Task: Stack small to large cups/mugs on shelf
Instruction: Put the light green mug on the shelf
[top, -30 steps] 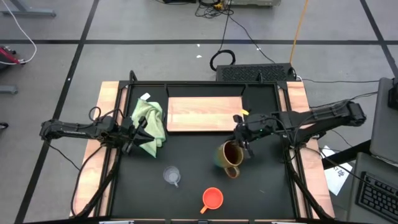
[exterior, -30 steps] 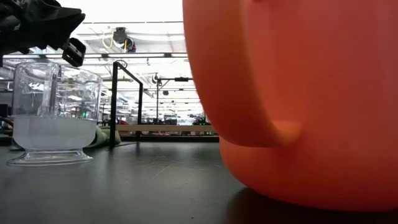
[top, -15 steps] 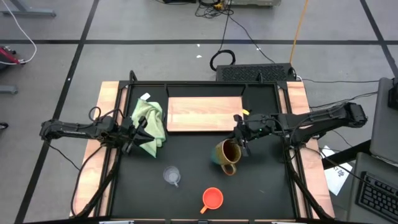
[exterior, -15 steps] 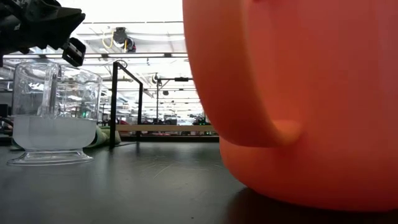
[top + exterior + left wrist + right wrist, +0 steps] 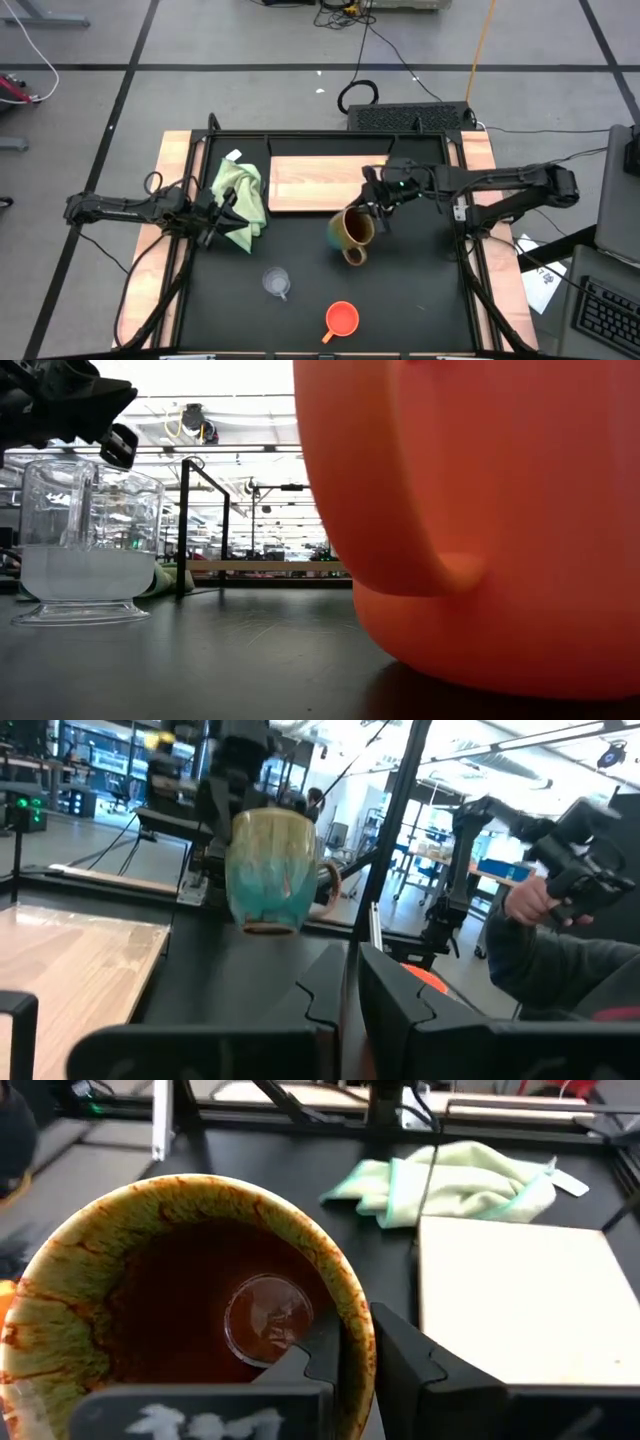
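Observation:
The brown mug hangs just off the near right corner of the shelf, a light wooden board at the table's far middle. My right gripper is shut on it. In the left wrist view the mug is upright above the black tabletop, its handle toward the near side. The clear cup and the orange cup stand on their bases near the front edge. My left gripper is shut by the green cloth, with nothing between its fingers. My right gripper pinches the mug's rim on its right-hand wall, one finger inside the mug and the other outside. The fingers come from the table's right, slanting down. The mug is upright and lifted clear of the table.
Black frame posts stand at the table's far corners, and pale wooden strips run along both sides. The cloth lies against the shelf's left end. A seated person with a hand controller shows beyond the table's right side.
My right gripper has carried the brown mug toward the table's left and far edges, closer to the shelf's near right corner. The mug stays upright and clear of the table. Its hold is unchanged.

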`<act>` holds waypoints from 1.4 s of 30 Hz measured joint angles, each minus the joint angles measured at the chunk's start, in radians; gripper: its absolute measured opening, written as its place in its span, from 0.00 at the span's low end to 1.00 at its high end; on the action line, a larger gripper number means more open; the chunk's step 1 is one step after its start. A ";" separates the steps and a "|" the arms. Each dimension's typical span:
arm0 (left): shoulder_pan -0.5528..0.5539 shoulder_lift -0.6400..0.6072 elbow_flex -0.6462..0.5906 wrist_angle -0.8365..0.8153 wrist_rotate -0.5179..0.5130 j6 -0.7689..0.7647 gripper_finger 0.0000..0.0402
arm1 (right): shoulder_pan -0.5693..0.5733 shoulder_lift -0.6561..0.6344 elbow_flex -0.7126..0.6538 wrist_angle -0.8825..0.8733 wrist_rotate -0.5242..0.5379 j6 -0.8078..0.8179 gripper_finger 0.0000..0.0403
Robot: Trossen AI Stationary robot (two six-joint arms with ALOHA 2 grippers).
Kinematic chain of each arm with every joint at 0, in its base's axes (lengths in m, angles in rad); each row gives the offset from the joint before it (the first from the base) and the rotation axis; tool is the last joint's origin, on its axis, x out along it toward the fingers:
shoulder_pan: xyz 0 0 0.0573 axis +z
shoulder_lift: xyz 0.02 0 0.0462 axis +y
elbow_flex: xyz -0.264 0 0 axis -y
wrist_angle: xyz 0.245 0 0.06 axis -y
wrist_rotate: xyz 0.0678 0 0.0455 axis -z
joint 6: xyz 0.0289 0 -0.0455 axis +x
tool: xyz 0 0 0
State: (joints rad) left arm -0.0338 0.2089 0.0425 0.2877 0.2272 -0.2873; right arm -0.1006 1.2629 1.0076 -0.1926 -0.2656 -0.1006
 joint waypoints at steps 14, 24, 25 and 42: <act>0.000 0.000 0.000 -0.032 0.001 0.023 0.08 | -0.107 0.295 0.416 -0.303 -0.028 -0.077 0.06; 0.000 0.000 0.000 -0.032 0.016 0.023 0.08 | -0.180 0.496 0.686 -0.470 -0.058 -0.128 0.06; 0.000 0.000 0.000 -0.032 0.016 0.023 0.08 | -0.185 0.514 0.713 -0.484 -0.059 -0.133 0.06; 0.000 0.000 0.000 -0.063 0.033 0.073 0.08 | -0.234 0.796 1.075 -0.685 -0.054 -0.219 0.06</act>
State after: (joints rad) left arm -0.0341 0.2092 0.0425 0.2249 0.2600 -0.2144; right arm -0.3347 2.0585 2.0825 -0.8780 -0.3191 -0.3196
